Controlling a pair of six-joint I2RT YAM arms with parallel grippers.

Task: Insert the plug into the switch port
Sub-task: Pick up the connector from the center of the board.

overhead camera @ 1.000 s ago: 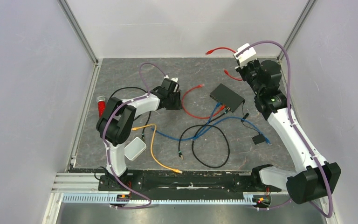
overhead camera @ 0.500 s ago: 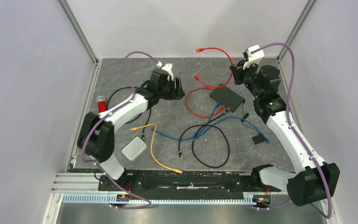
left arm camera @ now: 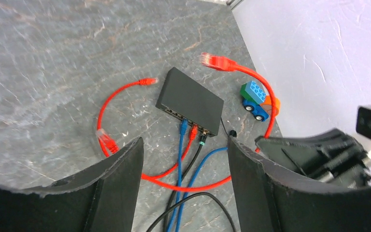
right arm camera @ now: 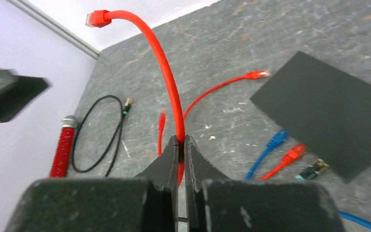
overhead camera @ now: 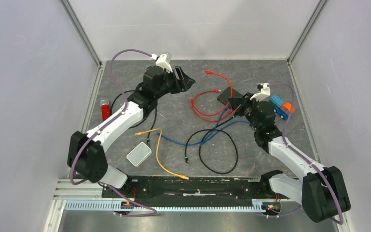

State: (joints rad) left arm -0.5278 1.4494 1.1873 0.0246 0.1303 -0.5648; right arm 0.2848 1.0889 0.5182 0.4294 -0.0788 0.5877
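Since a second ago my right arm has folded back from the far right corner, and my left arm has reached out toward the far middle of the table with its jaws spreading.

My right arm now sits low and bent, wrist just right of the switch (left arm camera: 191,101). My right gripper (right arm camera: 180,140) is pinched tight on the red cable (right arm camera: 166,72) partway along its length. From the grip the cable arches up and away, and its free plug (right arm camera: 98,18) hangs in the air, clear of the switch. My left arm is stretched long and raised, and my left gripper (left arm camera: 184,159) is spread wide with nothing in it, looking down at the switch from the far left.

The left wrist view shows what the overhead view hides behind my right wrist: the row of ports on the switch's near face, with a blue, a red and a black plug already seated there, and a toy truck (left arm camera: 256,99) just right of the switch. The right wrist view adds a red tube (right arm camera: 64,152) at the left edge, beside a loop of black cable (right arm camera: 99,135).
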